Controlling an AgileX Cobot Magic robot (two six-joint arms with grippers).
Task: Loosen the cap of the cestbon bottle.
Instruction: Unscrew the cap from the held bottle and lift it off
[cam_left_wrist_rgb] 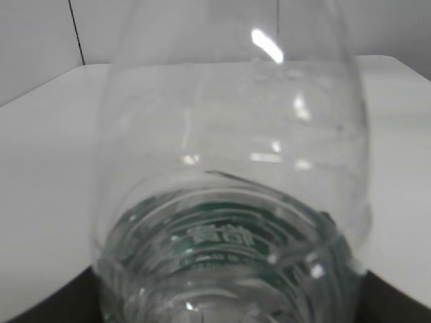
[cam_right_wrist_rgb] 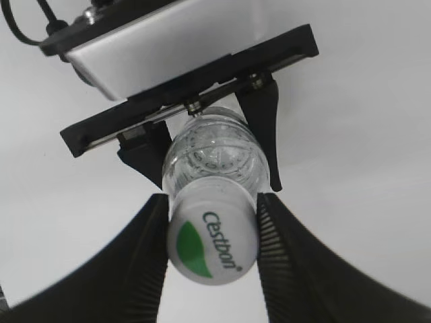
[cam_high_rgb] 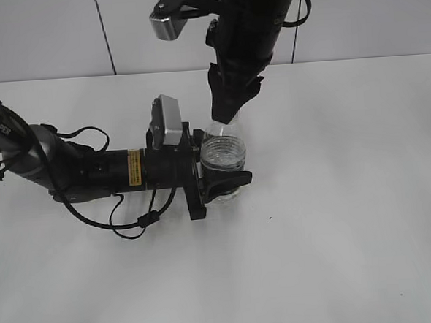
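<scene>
A: Where is the bottle (cam_high_rgb: 222, 157)?

B: Upright on the white table (cam_high_rgb: 349, 197), caught between the jaws of the left gripper (cam_high_rgb: 220, 182), which comes in level from the side. One finger presses each side of the lower body. In the left wrist view the clear wall and green label fill the picture right in front of the jaws.

A: So the left jaws are closed on it?

B: Yes, part closed, only as far as the bottle's width allows, and gripping it.

A: And the cap (cam_right_wrist_rgb: 212, 243)?

B: On the neck, directly between the jaws of the right gripper (cam_right_wrist_rgb: 212, 245), which hangs over it from above. In the right wrist view both ribbed pads (cam_right_wrist_rgb: 268, 235) touch the sides of the white cap, green patch and lettering facing up.

A: So those jaws are narrowed onto it?

B: Clamped on the cap, no gap on either side. Below the right jaws you look down the bottle to the left fingers.
</scene>
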